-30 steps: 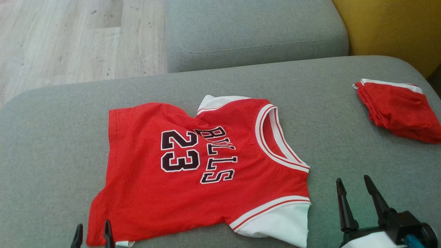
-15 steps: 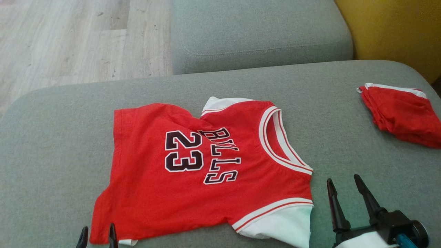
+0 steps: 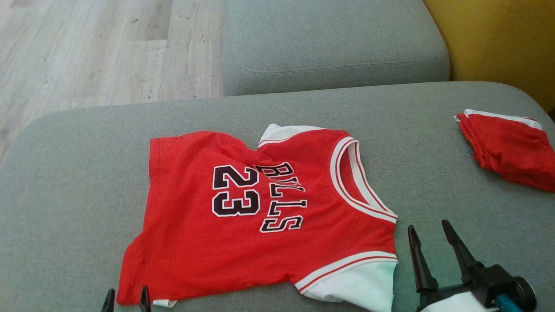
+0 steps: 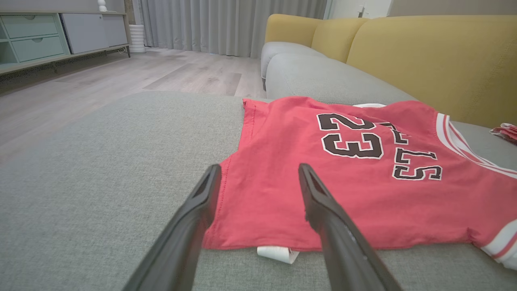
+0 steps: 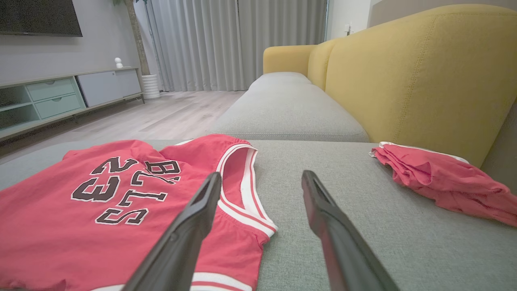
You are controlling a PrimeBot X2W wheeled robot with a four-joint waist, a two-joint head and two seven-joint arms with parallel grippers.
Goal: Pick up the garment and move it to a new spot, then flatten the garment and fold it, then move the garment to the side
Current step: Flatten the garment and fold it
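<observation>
My left hand (image 4: pixel 258 169) hangs with its fingers spread wide, holding nothing, tips close to the near hem corner of the red jersey (image 3: pixel 195 242). The jersey lies face up on the grey sofa seat (image 3: pixel 65 173), mostly spread out, with a crease running through the lettering by the far sleeve and a white label poking out under the hem. Just beside its near white sleeve, my right hand (image 3: pixel 428 227) is likewise spread and empty. Further right lies a bundled red piece (image 3: pixel 507 147). I judge the flattening nearly done; smoothing that crease, folding and moving aside are left.
</observation>
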